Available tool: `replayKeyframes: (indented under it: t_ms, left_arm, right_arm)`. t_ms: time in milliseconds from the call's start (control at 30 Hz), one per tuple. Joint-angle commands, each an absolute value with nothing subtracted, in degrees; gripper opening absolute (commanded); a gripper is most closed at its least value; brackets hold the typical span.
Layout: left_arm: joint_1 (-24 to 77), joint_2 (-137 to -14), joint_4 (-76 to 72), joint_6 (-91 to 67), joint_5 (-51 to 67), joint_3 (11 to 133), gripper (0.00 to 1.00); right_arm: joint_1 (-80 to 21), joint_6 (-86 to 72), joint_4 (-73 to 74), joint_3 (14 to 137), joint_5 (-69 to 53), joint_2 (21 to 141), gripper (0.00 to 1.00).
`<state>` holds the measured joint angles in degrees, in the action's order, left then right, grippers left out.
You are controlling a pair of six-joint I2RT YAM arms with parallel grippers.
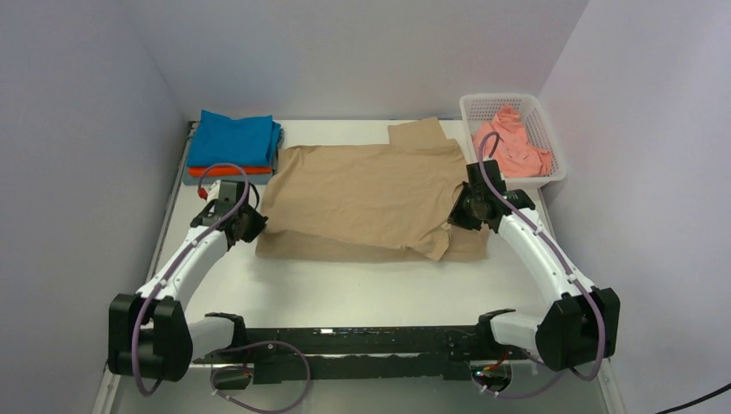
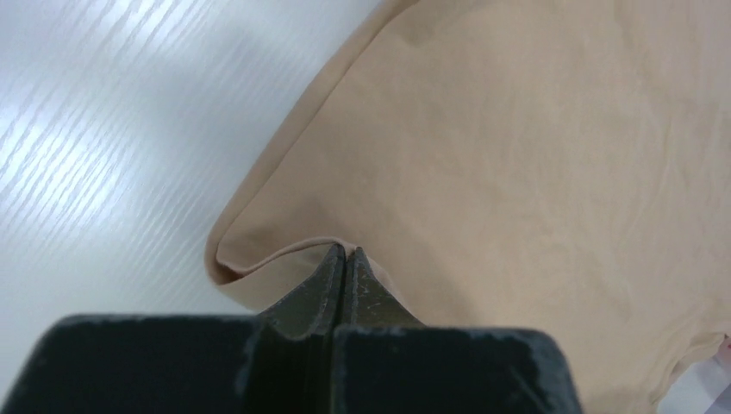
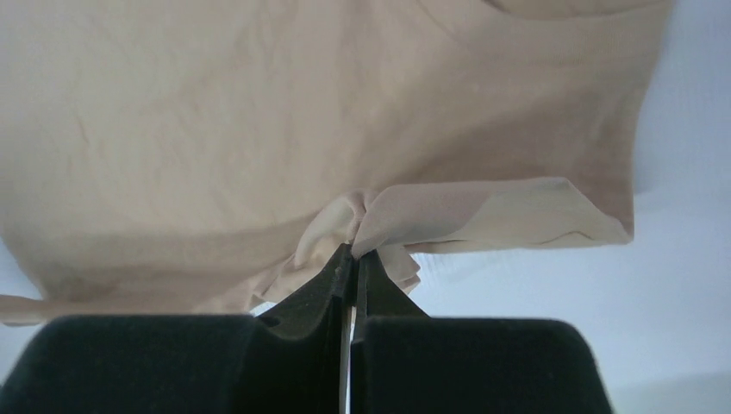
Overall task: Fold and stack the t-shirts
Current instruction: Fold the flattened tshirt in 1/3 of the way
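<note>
The tan-beige t-shirt (image 1: 366, 194) lies spread across the middle of the table, its near part doubled over. My left gripper (image 1: 252, 226) is shut on its left edge; in the left wrist view the cloth (image 2: 517, 155) folds over my closed gripper (image 2: 345, 252). My right gripper (image 1: 457, 214) is shut on a bunched fold at its right edge, seen close in the right wrist view (image 3: 353, 250). The bright blue t-shirt (image 1: 234, 138) lies folded on the orange-red one (image 1: 226, 171) and a grey one (image 1: 194, 179) at the back left. The salmon pink t-shirt (image 1: 510, 145) sits crumpled in the basket.
The white mesh basket (image 1: 552, 138) stands at the back right corner. Purple walls close in the table on both sides and at the back. Bare white table (image 1: 362, 289) lies between the tan shirt and the arm bases.
</note>
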<state>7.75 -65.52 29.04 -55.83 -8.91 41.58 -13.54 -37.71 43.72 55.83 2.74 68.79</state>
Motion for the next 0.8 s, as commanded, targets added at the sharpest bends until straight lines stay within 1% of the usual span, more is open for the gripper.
replayKeyframes:
  t_ms: [0, 200, 467, 667, 700, 733, 767]
  left_arm:
    - [6.4, -70.1, 24.0, -54.0, -10.6, 46.6, 0.0]
    - [5.4, -76.6, 22.5, -53.3, -10.8, 50.1, 0.0]
    - [4.1, -82.8, 22.5, -52.9, -11.8, 52.8, 0.0]
    - [3.6, -86.0, 21.1, -50.0, -10.2, 54.4, 0.01]
    - [3.7, -86.9, 21.4, -49.4, -9.8, 55.0, 0.08]
    - [3.6, -87.7, 21.9, -49.1, -9.4, 55.8, 0.18]
    - [3.6, -88.4, 22.2, -48.6, -9.0, 56.6, 0.32]
  right_arm:
    - [-10.1, -34.8, 36.5, 59.6, 0.4, 71.6, 0.03]
    - [-8.0, -33.7, 33.7, 63.1, -4.4, 79.1, 0.03]
    - [-5.8, -32.7, 32.8, 69.0, -5.1, 87.2, 0.04]
    - [-5.1, -31.9, 33.1, 73.7, -4.8, 93.8, 0.09]
    - [-5.0, -31.8, 32.9, 74.8, -4.7, 95.5, 0.11]
    - [-4.8, -31.8, 33.3, 76.2, -4.4, 97.2, 0.17]
    - [-4.8, -31.6, 33.8, 78.0, -4.2, 98.9, 0.24]
